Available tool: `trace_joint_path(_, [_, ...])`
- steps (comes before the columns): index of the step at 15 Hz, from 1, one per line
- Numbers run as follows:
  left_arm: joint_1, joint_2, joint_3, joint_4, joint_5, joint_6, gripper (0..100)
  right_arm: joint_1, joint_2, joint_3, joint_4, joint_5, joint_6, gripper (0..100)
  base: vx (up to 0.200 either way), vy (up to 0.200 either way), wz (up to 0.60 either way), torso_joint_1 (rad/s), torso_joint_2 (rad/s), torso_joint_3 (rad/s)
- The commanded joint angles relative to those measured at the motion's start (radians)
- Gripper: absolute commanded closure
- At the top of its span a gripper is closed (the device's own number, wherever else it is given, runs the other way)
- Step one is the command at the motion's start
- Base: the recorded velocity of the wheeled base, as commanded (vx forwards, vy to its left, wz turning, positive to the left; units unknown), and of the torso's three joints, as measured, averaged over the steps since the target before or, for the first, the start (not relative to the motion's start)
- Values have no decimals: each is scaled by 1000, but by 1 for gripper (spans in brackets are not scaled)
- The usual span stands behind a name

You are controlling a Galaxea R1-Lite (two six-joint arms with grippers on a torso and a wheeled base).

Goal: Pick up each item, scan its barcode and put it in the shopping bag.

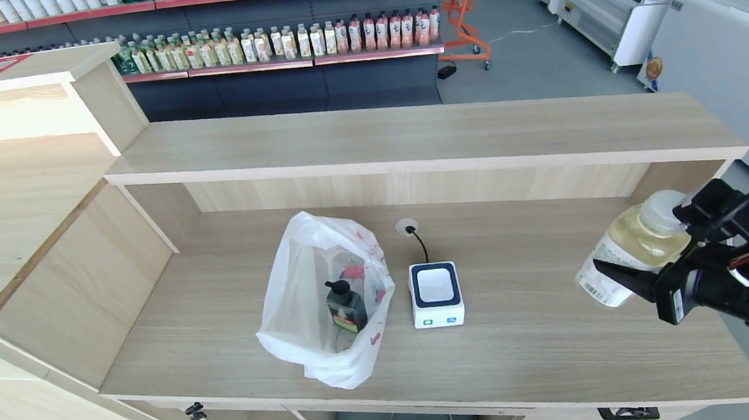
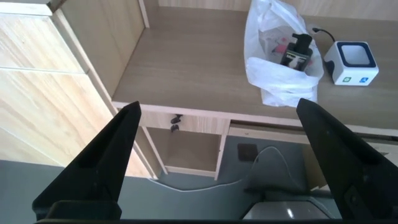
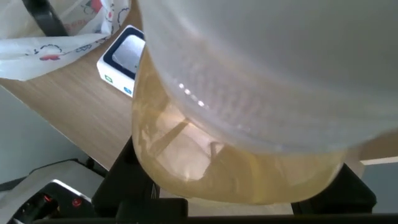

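The right gripper (image 1: 646, 244) is clamped on a tilted bottle (image 1: 620, 261) of yellowish liquid, at 3 o'clock from the scanner (image 1: 435, 292) and well apart from it. The bag (image 1: 300, 294) stands on the counter (image 1: 535, 346) at the scanner's 9 o'clock, with a dark pump bottle (image 1: 345, 305), seemingly upright, inside. The left gripper (image 2: 217, 104) has its fingers wide apart

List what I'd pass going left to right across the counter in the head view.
shopping bag with a pump bottle inside → barcode scanner → drink bottle, held above the counter's right end.
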Motion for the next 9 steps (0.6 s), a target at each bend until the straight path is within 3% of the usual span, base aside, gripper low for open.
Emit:
trace_joint_path(1, [0, 1, 0, 0, 0, -1, 0, 13, 19, 4, -2, 1, 11, 100, 200, 0, 0, 12, 7, 2])
trace_joint_path(6, [0, 1, 0, 0, 0, -6, 0, 13, 227, -124, -7, 18, -37, 100, 0, 0, 0, 0, 0, 0])
trace_joint_path(9, [0, 1, 0, 0, 0, -6, 0, 16, 387, -242, -86, 121, -149, 100, 0, 0, 0, 0, 0, 0])
